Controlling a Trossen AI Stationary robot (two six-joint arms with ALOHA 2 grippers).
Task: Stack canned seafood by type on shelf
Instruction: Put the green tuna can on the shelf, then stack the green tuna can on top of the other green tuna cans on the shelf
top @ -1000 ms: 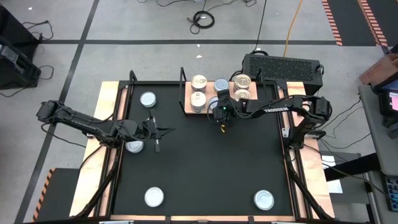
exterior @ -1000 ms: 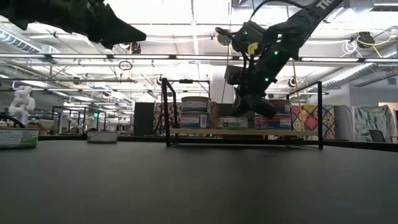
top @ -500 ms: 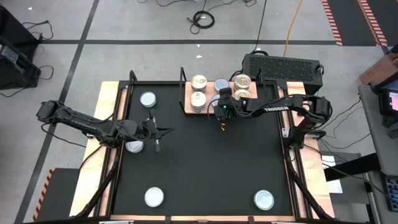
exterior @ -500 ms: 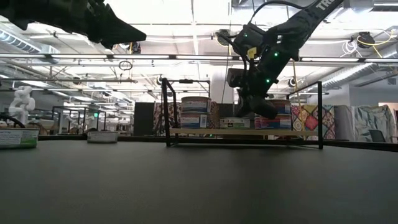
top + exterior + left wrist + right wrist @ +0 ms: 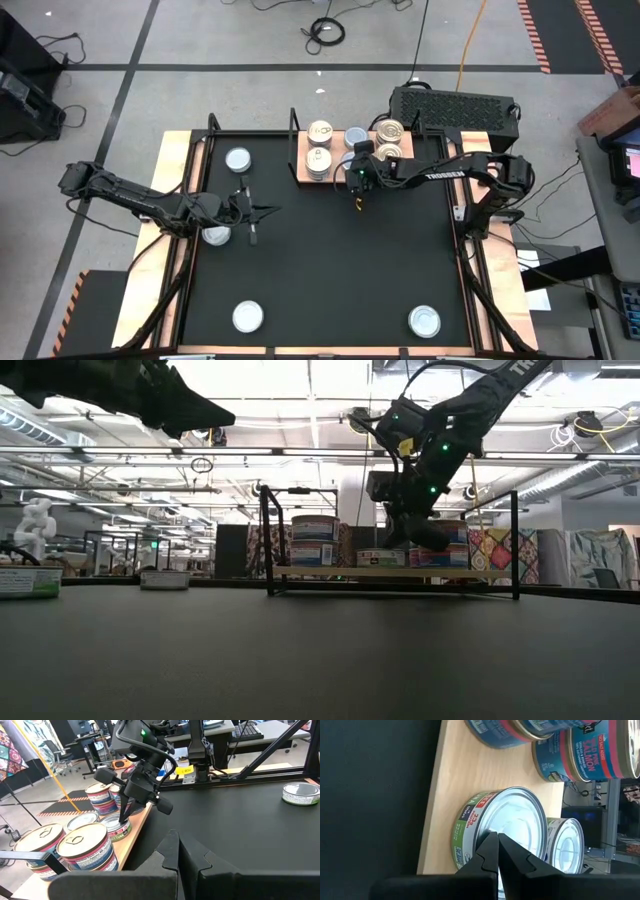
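The shelf is a light-wood board at the far middle of the mat, bearing several tins. A green-labelled tin with a silver lid stands flat near its front edge, also seen as the tin in the left wrist view. My right gripper is shut with its tips over that lid, and shows as the right gripper from the left wrist. My left gripper is shut and holds nothing, level above the mat's left side. Stacked tins stand on the shelf's left end. My right gripper sets its shut fingertips on the silver lid of the green-labelled tin, near the rim on the shelf's front side. The fingers slant down from above, from the table's right. The tin stands flat on the board.
Loose tins lie on the black mat: one at far left, one under my left arm, one at near left, one at near right. Thin black posts rise at the shelf's edges. A black box stands behind the shelf.
My right gripper has tipped a little while staying shut over the green-labelled tin at the shelf's front edge.
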